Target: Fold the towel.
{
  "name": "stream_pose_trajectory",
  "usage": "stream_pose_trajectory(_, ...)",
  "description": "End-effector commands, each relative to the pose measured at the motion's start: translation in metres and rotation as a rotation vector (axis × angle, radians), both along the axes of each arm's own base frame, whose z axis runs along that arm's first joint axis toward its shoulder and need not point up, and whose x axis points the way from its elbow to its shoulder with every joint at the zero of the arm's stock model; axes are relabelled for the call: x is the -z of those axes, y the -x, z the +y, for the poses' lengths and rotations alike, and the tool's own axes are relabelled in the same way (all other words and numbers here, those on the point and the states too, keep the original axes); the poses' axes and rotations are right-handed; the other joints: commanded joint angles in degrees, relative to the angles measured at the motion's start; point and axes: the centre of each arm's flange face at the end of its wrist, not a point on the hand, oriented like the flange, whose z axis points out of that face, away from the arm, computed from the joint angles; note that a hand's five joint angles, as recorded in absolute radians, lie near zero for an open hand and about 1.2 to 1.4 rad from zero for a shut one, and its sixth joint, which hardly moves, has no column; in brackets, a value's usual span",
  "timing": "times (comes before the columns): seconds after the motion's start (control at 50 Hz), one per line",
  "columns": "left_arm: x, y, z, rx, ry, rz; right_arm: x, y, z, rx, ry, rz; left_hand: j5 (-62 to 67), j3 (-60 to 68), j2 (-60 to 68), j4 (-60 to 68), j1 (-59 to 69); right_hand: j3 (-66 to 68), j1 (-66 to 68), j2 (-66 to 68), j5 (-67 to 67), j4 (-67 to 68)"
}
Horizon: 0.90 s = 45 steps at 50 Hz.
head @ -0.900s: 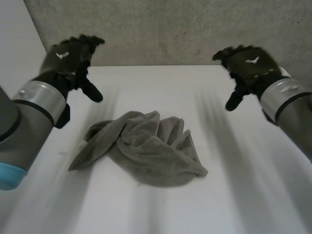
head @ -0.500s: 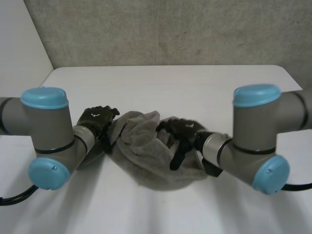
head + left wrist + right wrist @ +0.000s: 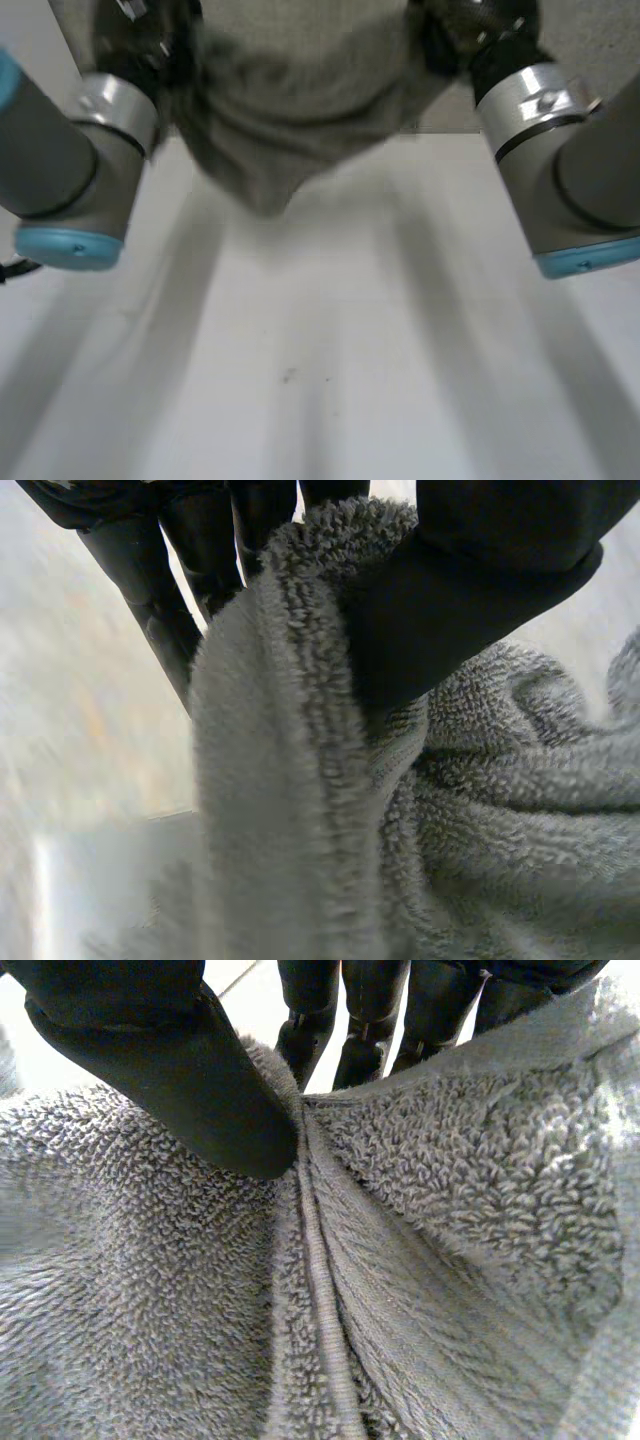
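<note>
The grey towel (image 3: 290,120) hangs in the air above the white table (image 3: 330,350), stretched between both raised hands and sagging in the middle. My left hand (image 3: 150,40) grips its left end: in the left wrist view the thumb (image 3: 470,590) presses a thick fold of towel (image 3: 290,810) against the fingers (image 3: 150,590). My right hand (image 3: 470,30) grips the right end: in the right wrist view the thumb (image 3: 190,1080) pinches the towel (image 3: 420,1260) at its hem against the fingers (image 3: 370,1020).
A grey wall (image 3: 600,50) rises behind the table's far edge. Both forearms, left (image 3: 70,170) and right (image 3: 570,170), reach up over the table's sides.
Both hands were down on the crumpled towel on the table. They have closed on it and lifted it high, so it now hangs between them.
</note>
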Motion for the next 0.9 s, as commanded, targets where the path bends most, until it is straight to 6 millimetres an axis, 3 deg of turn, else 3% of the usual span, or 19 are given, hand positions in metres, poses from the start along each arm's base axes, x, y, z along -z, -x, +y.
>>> stream_pose_trajectory(0.02,0.005,-0.015,0.020,0.044,0.001,0.146,0.031,0.001,0.018,-0.064,-0.132,0.153,11.5,10.4,10.7,10.3,13.7,10.6,1.5,10.9,11.8,10.4)
stream_pose_trajectory(0.06,0.056,-0.023,0.027,0.033,-0.143,0.081,0.070,0.005,0.024,-0.085,-0.330,0.308,11.5,10.4,10.7,10.3,13.7,10.6,1.5,10.9,11.8,10.4)
stream_pose_trajectory(0.08,0.056,-0.023,0.027,0.033,-0.144,0.081,0.070,0.005,0.024,-0.085,-0.331,0.309,11.5,10.4,10.7,10.3,13.7,10.6,1.5,10.9,11.8,10.4)
stream_pose_trajectory(0.1,0.082,-0.027,0.034,0.040,-0.221,0.042,0.093,0.008,0.026,-0.086,-0.434,0.403,11.5,10.4,10.7,10.3,13.7,10.6,1.5,10.9,11.8,10.4)
stream_pose_trajectory(0.12,0.083,-0.027,0.034,0.040,-0.222,0.042,0.115,0.014,0.027,-0.077,-0.529,0.502,11.5,10.4,10.7,10.3,13.7,10.6,1.5,10.9,11.8,10.4)
stream_pose_trajectory(0.14,0.108,-0.031,0.043,0.056,-0.299,0.003,0.116,0.014,0.027,-0.077,-0.530,0.502,11.5,10.4,10.7,10.3,13.7,10.6,1.5,10.9,11.8,10.4)
stream_pose_trajectory(0.16,0.132,-0.034,0.052,0.078,-0.374,-0.034,0.134,0.022,0.027,-0.065,-0.606,0.596,11.5,10.4,10.7,10.3,13.7,10.6,1.5,10.9,11.8,10.4)
stream_pose_trajectory(0.18,0.132,-0.034,0.052,0.078,-0.374,-0.034,0.134,0.022,0.027,-0.065,-0.607,0.597,11.5,10.4,10.7,10.3,13.7,10.6,1.5,10.9,11.8,10.4)
stream_pose_trajectory(0.22,0.170,-0.037,0.073,0.126,-0.501,-0.094,0.158,0.036,0.023,-0.054,-0.703,0.685,11.5,10.4,10.7,10.3,13.7,10.6,1.5,10.9,11.8,10.4)
stream_pose_trajectory(0.28,0.193,-0.043,0.091,0.137,-0.600,-0.169,0.171,0.040,0.021,-0.054,-0.747,0.690,11.5,10.4,10.7,10.3,13.7,10.6,1.5,10.9,11.8,10.4)
stream_pose_trajectory(0.34,0.200,-0.047,0.098,0.132,-0.639,-0.215,0.175,0.041,0.022,-0.056,-0.763,0.690,9.4,8.3,8.5,8.2,11.5,10.6,1.5,10.9,11.8,10.4)
stream_pose_trajectory(0.38,0.206,-0.055,0.105,0.109,-0.697,-0.296,0.178,0.044,0.026,-0.058,-0.781,0.691,-9.7,-10.8,-10.6,-10.9,-7.6,10.6,1.5,10.9,11.8,10.4)
stream_pose_trajectory(0.4,0.206,-0.055,0.105,0.109,-0.697,-0.296,0.178,0.044,0.026,-0.058,-0.781,0.691,-9.8,-10.9,-10.7,-11.0,-7.7,10.6,1.5,10.9,11.8,10.4)
stream_pose_trajectory(0.44,0.200,-0.061,0.109,0.095,-0.709,-0.373,0.178,0.045,0.030,-0.059,-0.781,0.691,-36.8,-37.9,-37.6,-38.0,-34.6,10.6,1.5,10.9,11.8,10.4)
stream_pose_trajectory(0.52,0.185,-0.060,0.113,0.103,-0.663,-0.446,0.178,0.046,0.034,-0.060,-0.776,0.690,-55.0,-56.1,-55.8,-56.2,-52.8,10.6,1.5,10.9,11.8,10.4)
stream_pose_trajectory(0.66,0.145,-0.037,0.107,0.158,-0.494,-0.445,0.189,0.050,0.044,-0.062,-0.780,0.692,-56.1,-57.2,-56.9,-57.3,-53.9,10.6,1.5,10.9,11.8,10.4)
stream_pose_trajectory(0.7,0.131,-0.016,0.105,0.208,-0.428,-0.429,0.190,0.051,0.045,-0.060,-0.775,0.690,-55.2,-56.3,-56.1,-56.4,-53.1,10.6,1.5,10.9,11.8,10.4)
stream_pose_trajectory(0.82,0.141,0.029,0.097,0.302,-0.405,-0.440,0.194,0.053,0.046,-0.052,-0.767,0.686,-50.0,-51.1,-50.9,-51.2,-47.9,10.6,1.5,10.9,11.8,10.4)
stream_pose_trajectory(0.9,0.163,0.060,0.085,0.353,-0.433,-0.475,0.194,0.053,0.046,-0.050,-0.766,0.685,-49.8,-50.9,-50.7,-51.0,-47.7,10.6,1.5,10.9,11.8,10.4)
